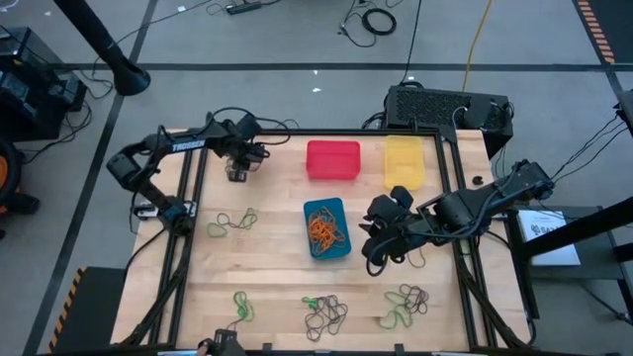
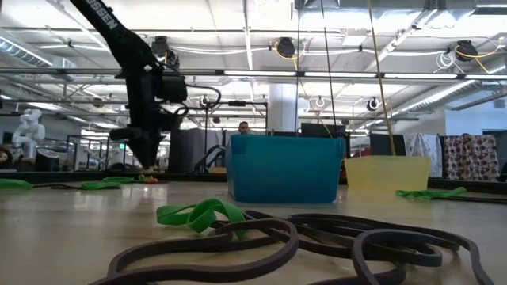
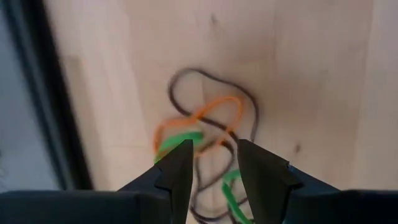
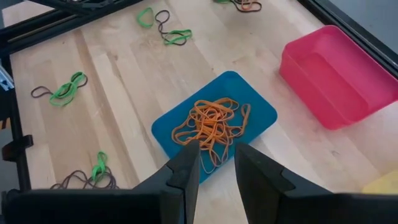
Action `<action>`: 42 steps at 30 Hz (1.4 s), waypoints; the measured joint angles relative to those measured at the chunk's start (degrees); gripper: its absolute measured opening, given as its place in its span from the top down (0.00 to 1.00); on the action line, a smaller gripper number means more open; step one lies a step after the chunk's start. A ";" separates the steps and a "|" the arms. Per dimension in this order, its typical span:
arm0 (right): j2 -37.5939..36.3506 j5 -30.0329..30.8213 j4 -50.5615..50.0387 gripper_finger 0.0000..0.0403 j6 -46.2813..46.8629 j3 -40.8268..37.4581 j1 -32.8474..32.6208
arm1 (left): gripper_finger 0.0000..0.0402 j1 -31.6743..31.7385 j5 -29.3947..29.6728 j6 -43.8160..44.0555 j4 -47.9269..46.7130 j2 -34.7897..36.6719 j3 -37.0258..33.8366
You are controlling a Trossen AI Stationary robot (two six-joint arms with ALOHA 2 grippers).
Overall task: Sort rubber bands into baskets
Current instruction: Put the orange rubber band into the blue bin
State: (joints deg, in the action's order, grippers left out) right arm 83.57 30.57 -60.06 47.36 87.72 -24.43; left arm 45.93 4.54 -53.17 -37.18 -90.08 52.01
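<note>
Wooden table (image 1: 267,267); orange rubber bands (image 1: 325,229) tangled in blue basket (image 1: 314,210); both grippers' jaws apart, empty.

The blue basket (image 2: 287,168) hides the red one at table level, and the yellow basket (image 4: 384,184) is to the right

right gripper (image 4: 216,165) hovers with fingers slightly parted above the blue basket (image 4: 261,109) full of orange rubber bands (image 4: 211,124); the empty red basket (image 4: 336,78) sits beside it.
</note>
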 joint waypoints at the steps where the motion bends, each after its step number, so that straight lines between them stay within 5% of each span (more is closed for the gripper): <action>1: 0.00 0.03 0.00 0.77 -0.05 0.00 0.02 | 0.67 0.08 -0.15 0.11 0.11 -0.59 0.00; 19: 0.00 1.92 -0.01 0.77 0.31 0.00 0.03 | 0.68 0.18 -0.60 0.20 0.36 -6.54 0.11; 30: 0.00 5.84 0.10 0.77 0.34 0.02 0.12 | 0.98 -1.58 -0.62 2.19 -1.21 -6.58 0.11; 42: 0.00 5.90 0.12 0.77 -0.04 0.02 0.12 | 0.98 -4.42 -1.18 4.82 -6.36 -1.76 0.07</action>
State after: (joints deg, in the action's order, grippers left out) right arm 83.57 36.47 -59.94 47.32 87.74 -24.32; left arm 41.51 3.36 -48.35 -43.54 -91.84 52.07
